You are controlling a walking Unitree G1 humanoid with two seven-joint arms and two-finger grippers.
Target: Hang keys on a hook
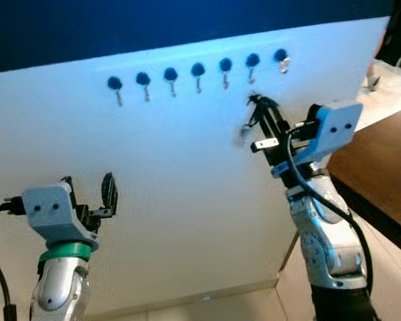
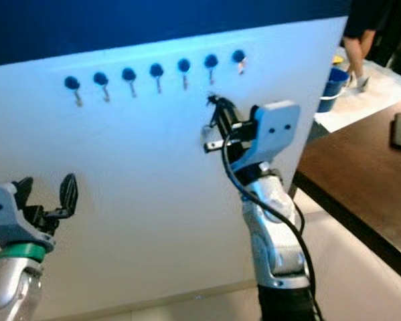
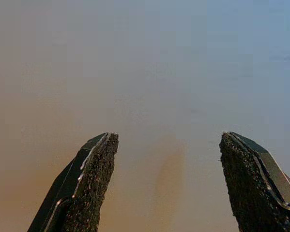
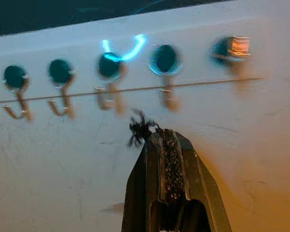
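Keys carried up toward the hook row

The right end effector [image 1: 259, 107], fingers pinched on the keys [image 4: 141, 130], sits just below the hooks [image 1: 252, 61]; next comes threading the loop over one. The left end effector [image 1: 90, 190] gapes empty.

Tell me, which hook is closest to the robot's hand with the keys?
The sixth hook counting from the robot's left; it sits right above the right gripper. The others are farther sideways.

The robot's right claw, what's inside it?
The right gripper is pinched shut on something small and dark, with black threads poking out at the tip, just under the row of hooks. The closed fingers cover the rest, so no key shape shows.
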